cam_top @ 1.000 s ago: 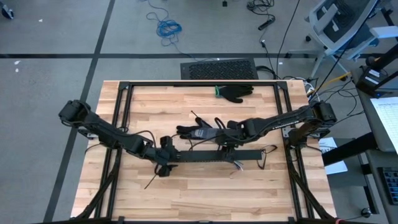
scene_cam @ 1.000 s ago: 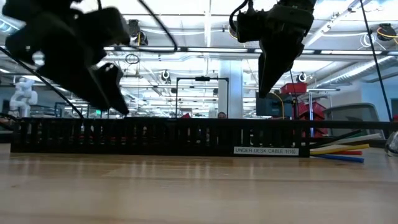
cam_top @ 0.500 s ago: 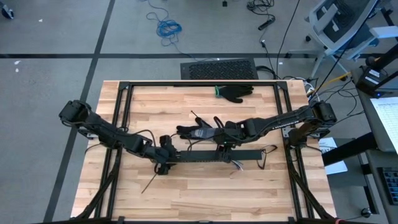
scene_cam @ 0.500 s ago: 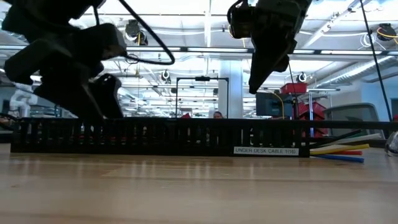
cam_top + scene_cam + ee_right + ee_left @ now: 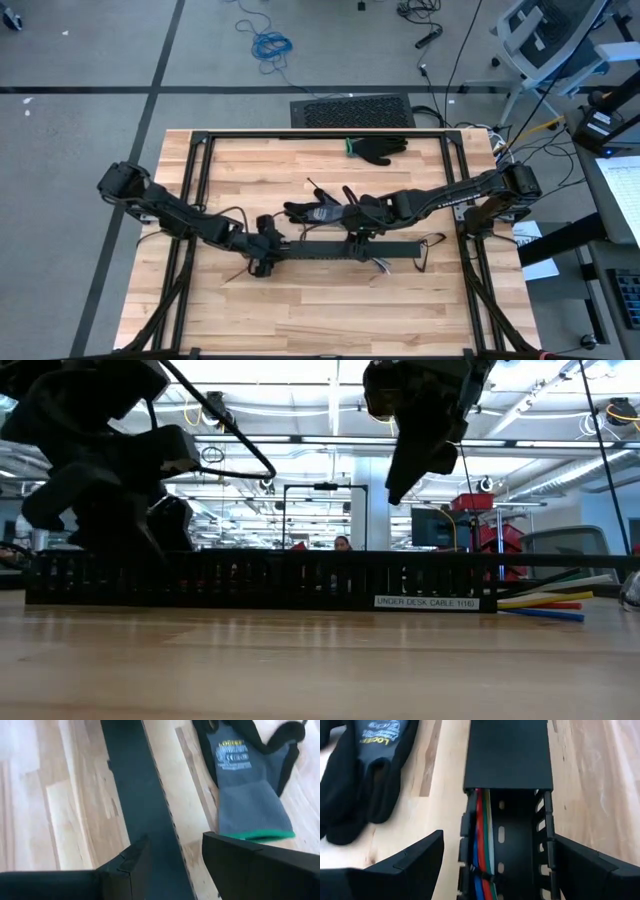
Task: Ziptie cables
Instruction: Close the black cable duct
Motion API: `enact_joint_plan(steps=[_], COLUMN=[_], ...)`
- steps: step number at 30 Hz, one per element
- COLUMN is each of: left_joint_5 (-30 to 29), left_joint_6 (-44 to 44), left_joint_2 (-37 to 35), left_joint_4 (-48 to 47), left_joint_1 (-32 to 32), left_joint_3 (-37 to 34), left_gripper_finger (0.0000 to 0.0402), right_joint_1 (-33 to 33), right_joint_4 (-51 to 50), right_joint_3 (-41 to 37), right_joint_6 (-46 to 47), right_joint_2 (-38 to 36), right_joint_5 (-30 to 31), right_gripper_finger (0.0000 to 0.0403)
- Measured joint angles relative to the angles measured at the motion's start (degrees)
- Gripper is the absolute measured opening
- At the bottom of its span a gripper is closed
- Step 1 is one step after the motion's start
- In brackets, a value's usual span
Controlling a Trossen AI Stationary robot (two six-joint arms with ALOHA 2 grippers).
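A long black slotted channel (image 5: 340, 250) lies across the middle of the wooden table (image 5: 300, 310). The cables (image 5: 482, 845), red, blue, green and white, run inside the channel's uncovered end, bound by a thin dark tie, with coloured ends poking out at the far end (image 5: 545, 605). The left end effector (image 5: 495, 865) sits over the open end, fingers spread wide on either side, grasping nothing. The right end effector (image 5: 175, 855) hovers above the covered middle, fingers apart and empty, beside a grey-and-black glove (image 5: 247, 785)
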Motion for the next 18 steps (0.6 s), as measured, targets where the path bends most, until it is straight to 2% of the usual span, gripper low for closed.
enact_joint_plan(steps=[7,14,18], left_joint_5=[1.1,1.3,1.3], left_joint_6=[3.0,3.0,3.2], left_joint_2=[4.3,4.5,4.5], left_joint_4=[5.1,5.8,5.9], left_joint_1=[1.2,1.1,1.1], left_joint_3=[0.0,0.0,0.0], left_gripper_finger=[0.0329,0.0328,0.0308], right_joint_1=[0.0,0.0,0.0], right_joint_4=[1.1,1.1,1.0], right_joint_3=[0.0,0.0,0.0], right_joint_6=[1.2,1.7,1.7], right_joint_2=[0.0,0.0,0.0], right_joint_5=[0.0,0.0,0.0], right_gripper_finger=[0.0167,0.0167,0.0167])
